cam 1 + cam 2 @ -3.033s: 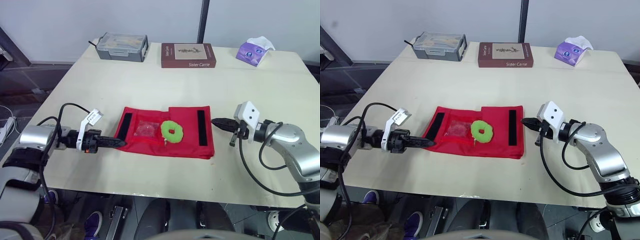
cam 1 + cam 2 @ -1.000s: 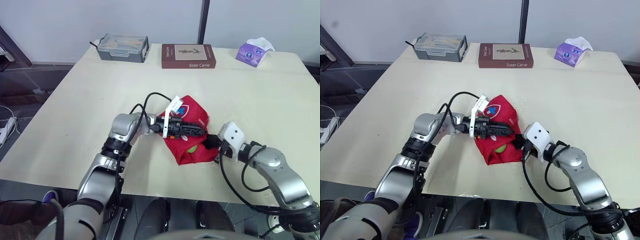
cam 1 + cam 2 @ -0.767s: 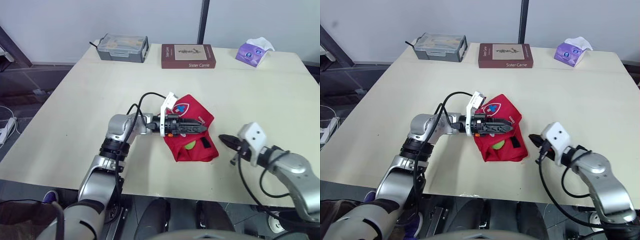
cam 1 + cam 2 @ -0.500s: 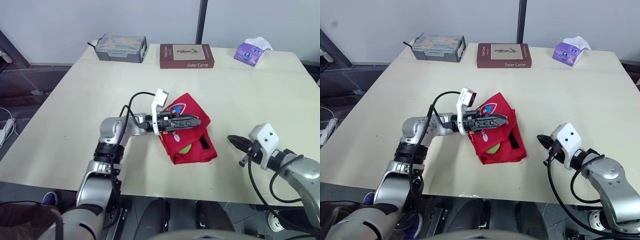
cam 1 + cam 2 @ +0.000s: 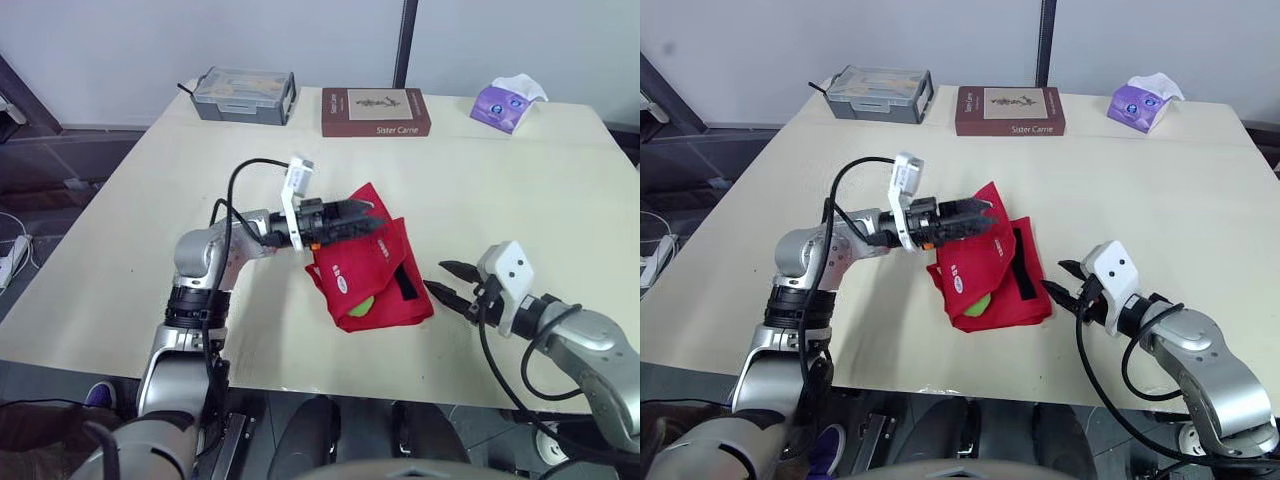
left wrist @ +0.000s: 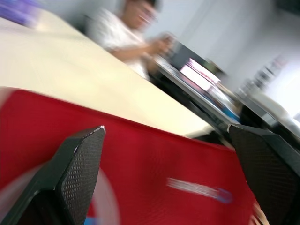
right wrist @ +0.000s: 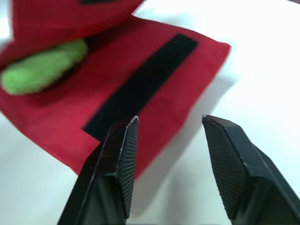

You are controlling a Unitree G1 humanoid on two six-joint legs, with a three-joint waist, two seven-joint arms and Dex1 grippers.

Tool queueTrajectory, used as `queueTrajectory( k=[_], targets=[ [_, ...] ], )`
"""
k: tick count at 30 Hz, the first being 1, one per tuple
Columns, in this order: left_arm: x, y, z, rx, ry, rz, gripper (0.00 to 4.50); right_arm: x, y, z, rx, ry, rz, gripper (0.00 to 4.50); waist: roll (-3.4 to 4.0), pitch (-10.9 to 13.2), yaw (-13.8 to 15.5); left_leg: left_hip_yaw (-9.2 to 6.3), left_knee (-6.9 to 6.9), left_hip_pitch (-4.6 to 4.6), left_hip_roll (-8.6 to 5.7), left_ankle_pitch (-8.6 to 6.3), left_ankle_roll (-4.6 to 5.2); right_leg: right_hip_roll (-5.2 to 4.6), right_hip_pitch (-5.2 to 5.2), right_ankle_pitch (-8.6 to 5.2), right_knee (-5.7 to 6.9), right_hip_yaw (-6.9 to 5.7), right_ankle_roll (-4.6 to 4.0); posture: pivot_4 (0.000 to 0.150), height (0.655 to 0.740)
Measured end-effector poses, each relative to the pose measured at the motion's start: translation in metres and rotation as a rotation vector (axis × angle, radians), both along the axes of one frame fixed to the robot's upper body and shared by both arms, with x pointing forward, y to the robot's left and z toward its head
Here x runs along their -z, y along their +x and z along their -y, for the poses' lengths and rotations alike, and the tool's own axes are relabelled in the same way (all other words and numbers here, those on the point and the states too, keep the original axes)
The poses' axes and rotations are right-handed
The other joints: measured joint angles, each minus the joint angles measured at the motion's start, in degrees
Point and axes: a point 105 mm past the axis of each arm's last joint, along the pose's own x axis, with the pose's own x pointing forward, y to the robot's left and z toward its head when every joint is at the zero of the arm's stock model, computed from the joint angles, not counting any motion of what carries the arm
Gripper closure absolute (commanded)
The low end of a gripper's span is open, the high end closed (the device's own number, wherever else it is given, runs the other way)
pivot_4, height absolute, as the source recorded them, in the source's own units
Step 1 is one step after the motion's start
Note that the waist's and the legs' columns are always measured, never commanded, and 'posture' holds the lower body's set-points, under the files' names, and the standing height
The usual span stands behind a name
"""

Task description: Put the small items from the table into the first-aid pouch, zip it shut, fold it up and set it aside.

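While the red first-aid pouch lies half-folded near the front of the table, its upper flap stands raised against the left end effector, fingers spread wide; the right end effector, only partly open, rests just beside the pouch's right edge; a green ring pokes from the fold, so a clean fold likely means tucking it in, pinning the lower layer and bringing the flap down onto the black fastening strip; a white patch on the pouch cannot be read; the book at the far edge reads "Sister Carrie".
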Motion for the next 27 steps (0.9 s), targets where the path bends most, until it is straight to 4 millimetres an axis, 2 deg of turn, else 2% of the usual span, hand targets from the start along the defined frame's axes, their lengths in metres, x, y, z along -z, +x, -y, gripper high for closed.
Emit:
queueTrajectory(
  k=[1, 2, 5, 6, 9, 10, 14, 16, 23, 26, 27],
  targets=[
    [0.003, 0.005, -0.005, -0.037, 0.003, -0.004, 0.52, -0.001, 0.0, 0.0, 0.0, -0.001, 0.009, 2.03, 0.0, 0.0, 0.0, 0.0, 0.0, 0.0, 0.0, 0.0, 0.0, 0.0, 0.0, 0.0, 0.01, 0.0, 0.0, 0.15, 0.74],
    [0.006, 0.008, -0.009, -0.064, 0.01, -0.01, 0.78, -0.001, 0.001, 0.0, -0.002, -0.001, 0.016, 2.03, 0.0, 0.0, 0.0, 0.0, 0.0, -0.01, 0.0, 0.0, 0.0, 0.0, 0.0, 0.0, 0.01, -0.01, 0.0, 0.15, 0.74],
    [0.015, 0.013, -0.014, -0.105, 0.03, -0.016, 2.32, -0.001, -0.002, -0.001, -0.013, 0.008, 0.021, 2.03, 0.0, 0.0, 0.1, 0.0, 0.0, -0.02, -0.01, 0.0, -0.01, -0.01, 0.0, 0.0, 0.0, -0.01, 0.0, 0.15, 0.74],
    [0.016, 0.013, -0.014, -0.106, 0.038, -0.015, 2.7, 0.0, -0.004, -0.001, -0.02, 0.013, 0.019, 2.03, 0.0, 0.0, 0.2, 0.0, 0.0, -0.02, -0.01, 0.0, -0.01, -0.01, 0.0, 0.0, -0.01, -0.01, 0.0, 0.15, 0.74],
    [0.023, 0.011, -0.003, -0.072, 0.064, -0.022, 4.23, -0.005, -0.01, -0.002, -0.045, 0.04, 0.029, 2.03, 0.0, 0.0, 0.5, 0.01, 0.01, -0.03, -0.02, 0.0, 0.0, -0.04, 0.02, 0.01, -0.03, -0.01, 0.01, 0.15, 0.74],
    [0.027, 0.009, 0.003, -0.048, 0.074, -0.028, 4.43, -0.007, -0.012, -0.002, -0.052, 0.039, 0.035, 2.03, -0.01, 0.0, 0.6, 0.01, 0.01, -0.02, -0.03, 0.0, 0.0, -0.04, 0.02, 0.01, -0.02, 0.0, 0.01, 0.15, 0.74],
    [0.051, -0.005, 0.027, 0.067, 0.154, -0.044, 4.43, -0.007, -0.019, 0.004, -0.058, 0.036, 0.031, 2.03, 0.0, 0.0, 0.8, 0.02, 0.0, -0.02, -0.02, 0.0, 0.0, -0.03, 0.02, 0.01, -0.02, 0.0, 0.01, 0.15, 0.74],
    [0.057, -0.01, 0.038, 0.117, 0.183, -0.029, 4.43, -0.006, -0.023, 0.006, -0.06, 0.034, 0.021, 2.03, 0.0, 0.0, 1.0, 0.02, 0.0, -0.01, -0.02, 0.0, 0.01, -0.03, 0.03, 0.0, -0.03, 0.0, 0.01, 0.15, 0.74],
    [0.064, -0.018, 0.066, 0.259, 0.314, 0.11, 4.43, -0.003, -0.026, 0.009, -0.049, 0.032, 0.004, 2.03, 0.01, -0.1, 1.4, 0.0, 0.01, -0.01, -0.04, -0.02, 0.03, -0.04, 0.14, 0.0, -0.2, -0.04, 0.0, 0.15, 0.74],
    [0.067, -0.017, 0.07, 0.283, 0.333, 0.137, 4.5, 0.001, -0.022, 0.012, -0.033, 0.01, -0.008, 2.73, 0.01, -0.3, 1.4, -0.01, 0.01, 0.0, -0.04, -0.02, 0.04, -0.04, 0.18, 0.0, -0.25, -0.06, 0.0, 0.15, 0.74],
    [0.067, -0.016, 0.072, 0.296, 0.333, 0.145, 4.5, 0.007, -0.015, 0.014, -0.021, -0.029, -0.021, 3.14, 0.02, -0.3, 1.4, -0.01, 0.01, 0.05, -0.04, -0.02, 0.04, -0.04, 0.24, -0.01, -0.32, -0.07, 0.0, 0.15, 0.74]
  ],
)
